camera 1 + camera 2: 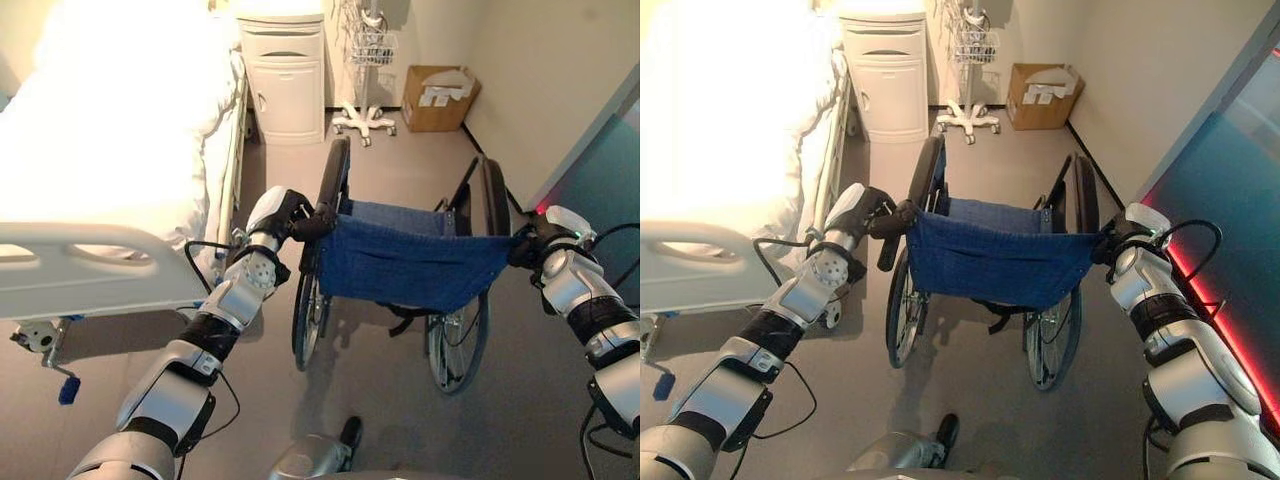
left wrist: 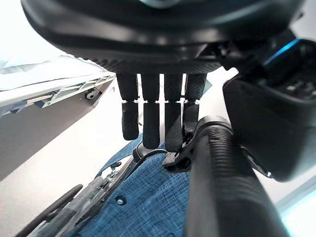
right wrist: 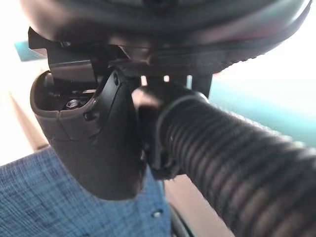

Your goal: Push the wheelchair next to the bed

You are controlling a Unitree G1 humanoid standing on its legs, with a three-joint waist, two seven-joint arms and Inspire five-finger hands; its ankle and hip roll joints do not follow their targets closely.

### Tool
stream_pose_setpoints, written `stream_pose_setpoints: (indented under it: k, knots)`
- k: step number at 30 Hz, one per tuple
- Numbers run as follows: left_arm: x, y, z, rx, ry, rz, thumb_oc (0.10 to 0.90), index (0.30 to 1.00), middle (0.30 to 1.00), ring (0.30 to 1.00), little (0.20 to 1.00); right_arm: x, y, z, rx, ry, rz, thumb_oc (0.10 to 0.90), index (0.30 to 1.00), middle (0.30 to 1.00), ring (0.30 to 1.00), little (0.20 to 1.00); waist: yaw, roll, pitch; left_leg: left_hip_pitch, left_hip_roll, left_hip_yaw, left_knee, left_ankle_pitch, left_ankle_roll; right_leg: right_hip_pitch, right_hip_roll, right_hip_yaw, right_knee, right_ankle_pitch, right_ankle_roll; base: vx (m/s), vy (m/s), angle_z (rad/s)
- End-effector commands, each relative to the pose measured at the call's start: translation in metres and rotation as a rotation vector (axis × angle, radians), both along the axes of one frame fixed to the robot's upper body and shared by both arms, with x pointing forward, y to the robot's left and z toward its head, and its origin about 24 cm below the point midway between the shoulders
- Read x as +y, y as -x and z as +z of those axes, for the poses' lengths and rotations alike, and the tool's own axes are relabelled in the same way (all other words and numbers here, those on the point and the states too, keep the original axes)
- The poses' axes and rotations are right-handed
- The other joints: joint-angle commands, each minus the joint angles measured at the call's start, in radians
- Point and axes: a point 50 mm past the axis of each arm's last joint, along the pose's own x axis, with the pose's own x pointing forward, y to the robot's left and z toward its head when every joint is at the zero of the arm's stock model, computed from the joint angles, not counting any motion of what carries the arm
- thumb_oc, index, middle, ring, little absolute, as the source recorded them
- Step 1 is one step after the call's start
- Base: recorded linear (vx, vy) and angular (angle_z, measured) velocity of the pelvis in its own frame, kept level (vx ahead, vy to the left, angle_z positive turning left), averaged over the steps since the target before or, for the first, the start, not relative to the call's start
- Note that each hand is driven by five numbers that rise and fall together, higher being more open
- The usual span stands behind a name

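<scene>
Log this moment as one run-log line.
left hand: fingers straight beside left push handle | right hand: at right push handle, grip unclear | wheelchair: beside bed, facing cabinet

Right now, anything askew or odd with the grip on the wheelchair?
One thing: the left hand rests at its push handle with fingers straight, not wrapped. The right hand has its thumb curled against its own handle. The wheelchair stands upright and looks undamaged.

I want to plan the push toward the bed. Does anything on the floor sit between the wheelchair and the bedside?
Nothing visible does. The floor between the wheelchair and the bed is bare; the white cabinet, IV stand base and cardboard box stand farther ahead by the wall.
</scene>
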Motion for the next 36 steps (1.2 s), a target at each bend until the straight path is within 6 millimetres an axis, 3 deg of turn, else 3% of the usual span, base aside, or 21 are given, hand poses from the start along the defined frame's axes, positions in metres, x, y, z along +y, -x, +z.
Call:
stream_pose_setpoints:
  k: [1, 4, 6, 8, 10, 15, 18, 24, 26, 27, 28, 29, 31, 32, 33, 36]
  knots:
    - [0.045, 0.044, -0.089, 0.337, -0.27, 0.056, 0.4, 0.3, 0.3, 0.3, 0.3, 0.08, -0.03, 0.046, -0.243, -0.099, 0.346, 0.4, 0.3, 0.3, 0.3, 0.3, -0.024, -0.125, 0.061, 0.06, -0.017, 0.091, 0.101, -0.186, 0.048, -0.174, -0.231, 0.062, -0.308, 0.426, 0.166, 0.45, -0.272, 0.66]
    - [0.037, 0.04, -0.087, 0.326, -0.261, 0.042, 0.4, 0.3, 0.3, 0.3, 0.3, 0.073, -0.031, 0.059, -0.212, -0.067, 0.313, 0.4, 0.3, 0.3, 0.3, 0.3, -0.061, -0.141, 0.067, 0.124, -0.022, 0.032, 0.116, -0.244, 0.029, -0.155, -0.237, 0.093, -0.579, 0.403, 0.182, 0.5, -0.224, 1.05]
    - [0.032, 0.04, -0.089, 0.324, -0.263, 0.036, 0.4, 0.3, 0.3, 0.3, 0.3, 0.073, -0.032, 0.067, -0.199, -0.058, 0.302, 0.4, 0.3, 0.3, 0.3, 0.3, -0.067, -0.147, 0.062, 0.14, -0.02, 0.017, 0.116, -0.258, 0.022, -0.135, -0.23, 0.107, -0.588, 0.398, 0.186, 0.41, -0.189, 1.11]
    - [0.025, 0.035, -0.085, 0.3, -0.264, 0.019, 0.4, 0.3, 0.3, 0.3, 0.3, 0.068, -0.034, 0.073, -0.165, -0.076, 0.249, 0.4, 0.3, 0.3, 0.3, 0.3, -0.078, -0.176, 0.042, 0.129, -0.025, 0.013, 0.146, -0.278, 0.009, -0.071, -0.212, 0.151, -0.593, 0.392, 0.187, 0.46, -0.24, 1.4]
    - [0.021, 0.03, -0.081, 0.296, -0.232, 0.023, 0.4, 0.3, 0.3, 0.3, 0.3, 0.061, -0.035, 0.071, -0.123, -0.092, 0.207, 0.4, 0.3, 0.3, 0.3, 0.3, -0.099, -0.181, 0.024, 0.165, 0.022, 0.031, 0.136, -0.292, -0.02, -0.06, -0.214, 0.155, -0.529, 0.391, 0.181, 0.41, -0.153, 1.62]
    - [0.022, 0.023, -0.075, 0.287, -0.173, 0.098, 0.4, 0.3, 0.3, 0.3, 0.3, 0.056, -0.034, 0.059, -0.108, -0.138, 0.195, 0.4, 0.3, 0.3, 0.3, 0.3, -0.123, -0.18, 0.023, 0.218, 0.116, 0.093, 0.094, -0.267, -0.072, 0.003, -0.217, 0.103, -0.533, 0.375, 0.16, 0.32, -0.154, 0.51]
    - [0.026, 0.02, -0.072, 0.29, -0.128, 0.157, 0.4, 0.3, 0.3, 0.3, 0.3, 0.062, -0.035, 0.063, -0.158, -0.125, 0.238, 0.4, 0.3, 0.3, 0.3, 0.3, -0.137, -0.169, 0.024, 0.23, 0.157, 0.113, 0.075, -0.221, -0.1, 0.017, -0.211, 0.071, -0.531, 0.349, 0.148, 0.24, -0.12, 0.38]
    - [0.025, 0.021, -0.074, 0.282, -0.144, 0.148, 0.4, 0.3, 0.3, 0.3, 0.3, 0.061, -0.034, 0.065, -0.181, -0.09, 0.276, 0.4, 0.3, 0.3, 0.3, 0.3, -0.143, -0.15, 0.012, 0.248, 0.19, 0.098, 0.116, -0.124, -0.124, 0.031, -0.188, 0.038, -0.49, 0.286, 0.114, 0.29, -0.116, 0.14]
    - [0.025, 0.022, -0.076, 0.295, -0.16, 0.127, 0.4, 0.3, 0.3, 0.3, 0.3, 0.058, -0.032, 0.065, -0.18, -0.078, 0.275, 0.4, 0.3, 0.3, 0.3, 0.3, -0.158, -0.149, -0.004, 0.269, 0.237, 0.133, 0.165, -0.044, -0.137, 0.031, -0.182, 0.006, -0.468, 0.262, 0.091, 0.27, -0.098, 0.05]
    - [0.024, 0.023, -0.077, 0.295, -0.168, 0.12, 0.4, 0.3, 0.3, 0.3, 0.3, 0.058, -0.032, 0.065, -0.179, -0.077, 0.275, 0.4, 0.3, 0.3, 0.3, 0.3, -0.162, -0.15, -0.007, 0.274, 0.246, 0.141, 0.175, -0.034, -0.139, 0.031, -0.181, 0.001, -0.467, 0.259, 0.087, 0.27, -0.131, 0.29]
    - [0.022, 0.023, -0.078, 0.301, -0.189, 0.092, 0.4, 0.3, 0.3, 0.3, 0.3, 0.053, -0.03, 0.065, -0.176, -0.074, 0.268, 0.4, 0.3, 0.3, 0.3, 0.3, -0.171, -0.155, -0.016, 0.275, 0.28, 0.171, 0.231, 0.024, -0.146, 0.037, -0.174, -0.018, -0.462, 0.245, 0.066, 0.24, -0.132, 0.54]
    - [0.021, 0.024, -0.079, 0.304, -0.194, 0.083, 0.4, 0.3, 0.3, 0.3, 0.3, 0.052, -0.03, 0.064, -0.174, -0.068, 0.269, 0.4, 0.3, 0.3, 0.3, 0.3, -0.171, -0.159, -0.019, 0.269, 0.285, 0.178, 0.26, 0.039, -0.147, 0.043, -0.171, -0.024, -0.461, 0.239, 0.058, 0.37, -0.254, 0.76]
    - [0.016, 0.026, -0.083, 0.314, -0.214, 0.039, 0.4, 0.3, 0.3, 0.3, 0.3, 0.048, -0.028, 0.061, -0.187, -0.082, 0.25, 0.4, 0.3, 0.3, 0.3, 0.3, -0.145, -0.182, -0.003, 0.137, 0.275, 0.209, 0.41, 0.067, -0.133, 0.115, -0.155, -0.037, -0.463, 0.203, 0.026, 0.38, -0.285, 0.19]
    - [0.013, 0.026, -0.082, 0.314, -0.226, 0.017, 0.4, 0.3, 0.3, 0.3, 0.3, 0.048, -0.028, 0.06, -0.191, -0.087, 0.236, 0.4, 0.3, 0.3, 0.3, 0.3, -0.116, -0.187, 0.027, 0.025, 0.233, 0.216, 0.459, 0.023, -0.107, 0.164, -0.143, -0.023, -0.464, 0.188, 0.023, 0.43, -0.238, -0.3]
    - [0.011, 0.028, -0.084, 0.313, -0.236, -0.002, 0.4, 0.3, 0.3, 0.3, 0.3, 0.052, -0.03, 0.057, -0.193, -0.091, 0.229, 0.4, 0.3, 0.3, 0.3, 0.3, -0.076, -0.187, 0.061, -0.068, 0.148, 0.221, 0.432, -0.048, -0.069, 0.204, -0.128, 0.004, -0.461, 0.178, 0.028, 0.38, -0.162, -0.09]
    - [0.007, 0.033, -0.087, 0.32, -0.231, -0.01, 0.4, 0.3, 0.3, 0.3, 0.3, 0.064, -0.033, 0.052, -0.188, -0.091, 0.241, 0.4, 0.3, 0.3, 0.3, 0.3, -0.019, -0.143, 0.1, -0.167, 0.095, 0.273, 0.265, 0.036, -0.092, 0.305, -0.06, 0.029, -0.479, 0.151, 0.028, 0.43, -0.025, -0.27]
